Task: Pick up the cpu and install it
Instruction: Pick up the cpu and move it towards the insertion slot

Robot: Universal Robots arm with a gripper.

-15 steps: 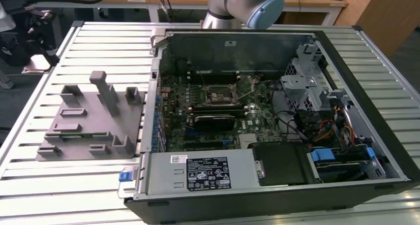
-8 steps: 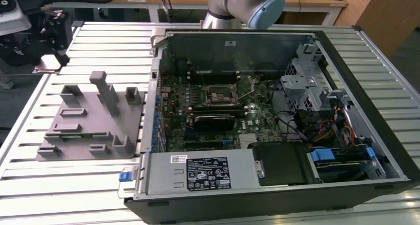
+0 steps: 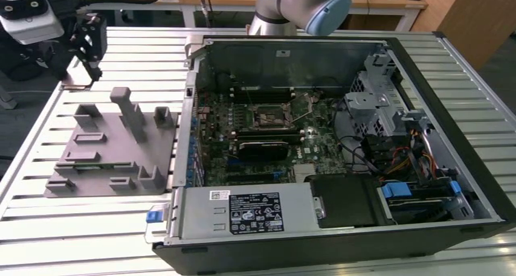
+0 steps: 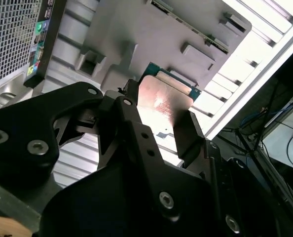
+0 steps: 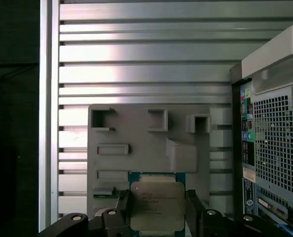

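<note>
First wrist view: cpu (image 5: 156,206) clamped by opposite edges between black fingers (image 5: 193,213) of gripper (image 5: 157,219), held above grey moulded tray (image 5: 136,133). Flat square, dull silvery lid, thin green rim. Underneath, ribbed aluminium table (image 5: 136,54); alongside, perforated computer case (image 5: 274,143).

Your arm (image 3: 296,9) reaches to the exterior view's left, gripper (image 3: 82,73) raised, fingers (image 4: 190,134) clamped on the cpu (image 4: 161,104).
</note>
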